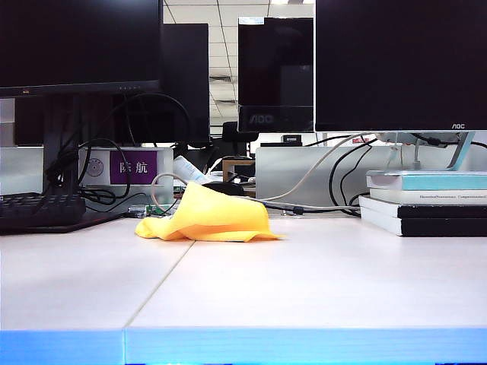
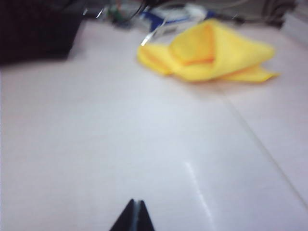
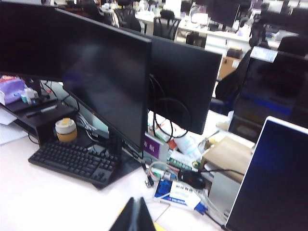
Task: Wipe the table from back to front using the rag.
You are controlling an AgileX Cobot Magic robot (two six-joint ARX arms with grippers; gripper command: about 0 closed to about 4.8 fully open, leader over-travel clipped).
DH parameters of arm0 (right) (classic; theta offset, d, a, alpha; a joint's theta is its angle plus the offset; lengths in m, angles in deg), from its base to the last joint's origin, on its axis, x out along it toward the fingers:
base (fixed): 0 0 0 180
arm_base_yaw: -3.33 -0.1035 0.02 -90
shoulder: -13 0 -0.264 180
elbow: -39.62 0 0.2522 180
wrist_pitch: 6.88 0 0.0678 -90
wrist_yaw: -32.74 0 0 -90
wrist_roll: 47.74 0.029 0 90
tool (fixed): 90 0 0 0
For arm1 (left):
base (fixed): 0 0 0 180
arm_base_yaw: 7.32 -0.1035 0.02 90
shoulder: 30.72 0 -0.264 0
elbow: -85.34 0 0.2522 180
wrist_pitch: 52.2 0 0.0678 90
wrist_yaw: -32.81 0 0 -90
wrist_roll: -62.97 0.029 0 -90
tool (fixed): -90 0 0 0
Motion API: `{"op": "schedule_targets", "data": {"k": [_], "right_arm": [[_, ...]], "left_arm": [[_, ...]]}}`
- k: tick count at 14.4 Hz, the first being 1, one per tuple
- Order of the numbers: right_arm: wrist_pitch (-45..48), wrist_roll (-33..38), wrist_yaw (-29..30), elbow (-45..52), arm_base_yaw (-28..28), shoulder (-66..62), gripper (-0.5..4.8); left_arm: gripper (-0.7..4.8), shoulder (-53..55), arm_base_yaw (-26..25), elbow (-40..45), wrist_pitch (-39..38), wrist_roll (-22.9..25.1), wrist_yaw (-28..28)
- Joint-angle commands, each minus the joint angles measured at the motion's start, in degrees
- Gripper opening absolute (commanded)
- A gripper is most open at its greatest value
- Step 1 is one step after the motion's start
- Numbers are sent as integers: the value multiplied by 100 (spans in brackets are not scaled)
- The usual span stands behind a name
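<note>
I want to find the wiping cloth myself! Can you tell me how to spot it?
Look at the pale table and go toward its back, just in front of the tangle of cables below the monitors. There, right of the black keyboard, lies the rag, bunched into a soft heap. It is the only bright yellow thing there; most of what is around it is black, grey or white.

rag (image 1: 209,217): bright yellow | table (image 1: 319,281): off-white, blue edge | keyboard (image 1: 42,209): black

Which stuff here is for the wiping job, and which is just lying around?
For the job:
- the rag, crumpled at the back
- the table
- left claw, shut above the table, holding nothing
- right claw, shut, raised toward the monitors

Just lying about:
- keyboard
- stacked books
- monitors
- cables
</note>
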Motion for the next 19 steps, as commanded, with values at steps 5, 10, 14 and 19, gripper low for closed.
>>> {"op": "schedule_targets", "data": {"k": [5, 10, 14, 19], "right_arm": [[76, 4, -83, -17, -4, 247, -1], [111, -59, -398, 1019, -4, 885, -1], [3602, -52, -422, 7545, 0, 3995, -1], [6347, 219, -625, 12426, 511, 6358, -1]], "left_arm": [[-5, -4, 4, 24, -98, 7, -225], [-5, -7, 4, 24, -98, 7, -225], [-5, -7, 4, 24, -98, 7, -225], [-5, -13, 4, 24, -101, 7, -225]]}}
